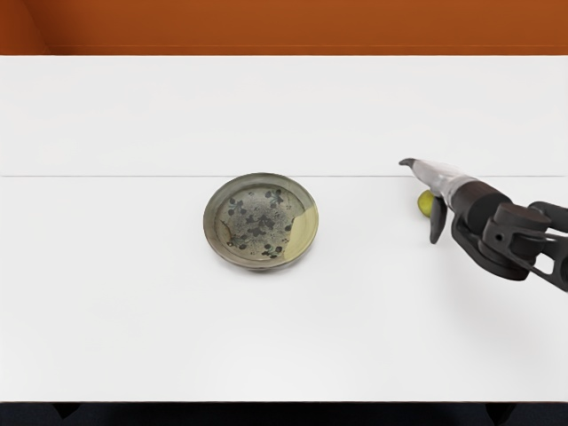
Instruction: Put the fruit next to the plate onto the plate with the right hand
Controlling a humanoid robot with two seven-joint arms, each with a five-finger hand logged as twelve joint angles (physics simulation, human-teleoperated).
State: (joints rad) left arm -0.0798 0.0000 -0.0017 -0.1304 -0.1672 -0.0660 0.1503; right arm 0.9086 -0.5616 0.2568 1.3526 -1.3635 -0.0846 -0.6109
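Left of centre on the white table (133, 311) you have the plate (303, 232), a shallow, round, olive-glazed dish with dark speckling. It lies flat, with no fruit on it yet. A stretch of tabletop separates it from the fruit, so the two sit well apart.

Further right, the fruit (425, 204) shows only as a small yellow-green sliver resting on the table. Most of it is hidden behind the right hand (451, 190), which reaches in from the right edge. Its fingers (424, 166) stretch leftward above the fruit and its thumb (436, 227) hangs down on the near side. They are spread rather than closed and hold nothing. You cannot tell from this view whether any of them touches the fruit. The left arm does not show.

Judge the fruit as light, small and rounded, probably firm with a smooth skin. Its weight will not trouble you, but it may roll away or squirt out of a pinch. Take it across its widest part, thumb on one side and fingers on the other, wrapping just past the middle. Close gently, since a glancing touch could send it off along the table. Expect to lift it clear of the plate's low rim and set it down softly so it settles.
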